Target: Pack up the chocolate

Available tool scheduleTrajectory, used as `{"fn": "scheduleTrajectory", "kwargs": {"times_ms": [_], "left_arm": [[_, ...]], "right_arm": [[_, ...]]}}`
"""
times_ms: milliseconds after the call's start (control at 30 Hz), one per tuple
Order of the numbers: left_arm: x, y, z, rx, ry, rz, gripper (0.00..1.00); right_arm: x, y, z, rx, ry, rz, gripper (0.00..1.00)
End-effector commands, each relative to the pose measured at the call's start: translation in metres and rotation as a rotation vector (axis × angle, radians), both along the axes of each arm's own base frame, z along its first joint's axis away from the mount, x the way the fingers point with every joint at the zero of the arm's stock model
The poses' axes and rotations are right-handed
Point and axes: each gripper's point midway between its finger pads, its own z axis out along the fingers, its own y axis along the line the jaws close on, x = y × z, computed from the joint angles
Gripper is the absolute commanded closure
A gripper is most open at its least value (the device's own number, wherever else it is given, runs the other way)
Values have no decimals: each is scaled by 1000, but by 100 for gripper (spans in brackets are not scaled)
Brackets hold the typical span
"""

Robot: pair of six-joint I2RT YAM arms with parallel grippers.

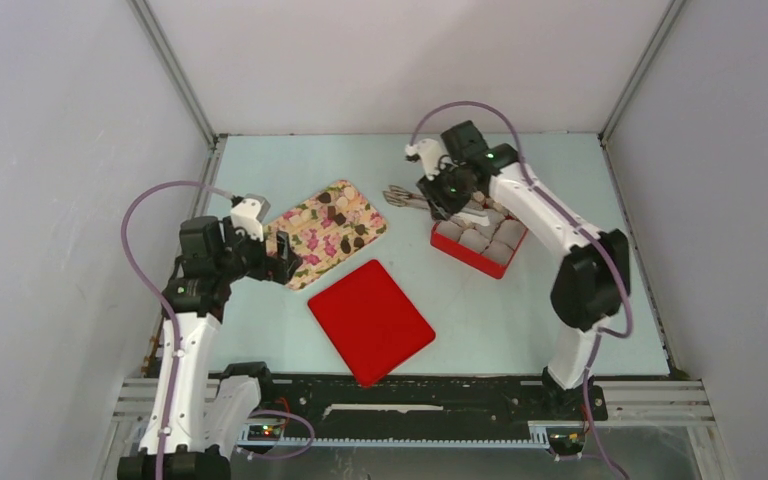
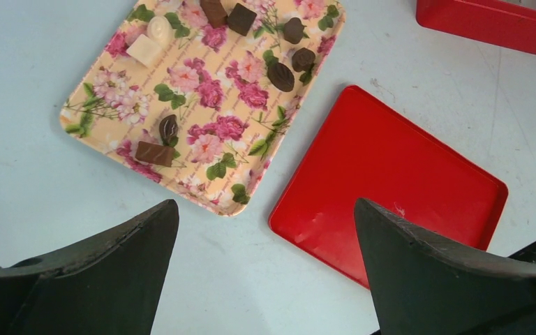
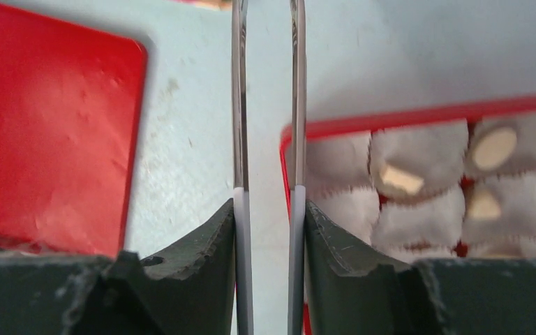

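Note:
Dark chocolate (image 2: 280,77) and pale chocolate (image 2: 144,50) lie scattered on the flower-print tray (image 1: 325,232). More pale pieces (image 3: 494,148) sit in white paper cups inside the red box (image 3: 426,115). My right gripper (image 3: 268,209) is shut on metal tongs (image 3: 239,105) and hovers over the box's left rim. The two tong arms stand slightly apart, and their tips are cut off at the top of the view. My left gripper (image 2: 265,209) is open and empty, above the left end of the flower-print tray.
The flat red lid (image 1: 370,320) lies in the middle of the table, in front of the tray. The red box (image 1: 480,240) stands at the right. Walls close in both sides and the back.

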Motion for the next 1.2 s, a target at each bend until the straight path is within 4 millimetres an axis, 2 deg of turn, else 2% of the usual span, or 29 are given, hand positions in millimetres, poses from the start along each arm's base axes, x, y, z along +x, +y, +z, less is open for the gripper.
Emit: {"fn": "scheduleTrajectory", "kwargs": {"times_ms": [0, 100, 200, 400, 567, 1167], "left_arm": [[0, 7, 0, 27, -40, 16, 0], [-1, 5, 1, 15, -43, 11, 0], [-1, 4, 2, 9, -46, 8, 0], [-2, 4, 2, 8, -42, 8, 0], [-1, 5, 2, 6, -38, 9, 0], [1, 5, -2, -2, -22, 10, 0]], "right_arm": [[21, 47, 20, 46, -48, 57, 64], [29, 77, 19, 61, -55, 89, 64], [34, 106, 8, 75, -20, 117, 63], [41, 141, -6, 94, 1, 138, 58], [50, 153, -14, 104, -13, 130, 54], [69, 154, -59, 46, -13, 100, 53]]}}
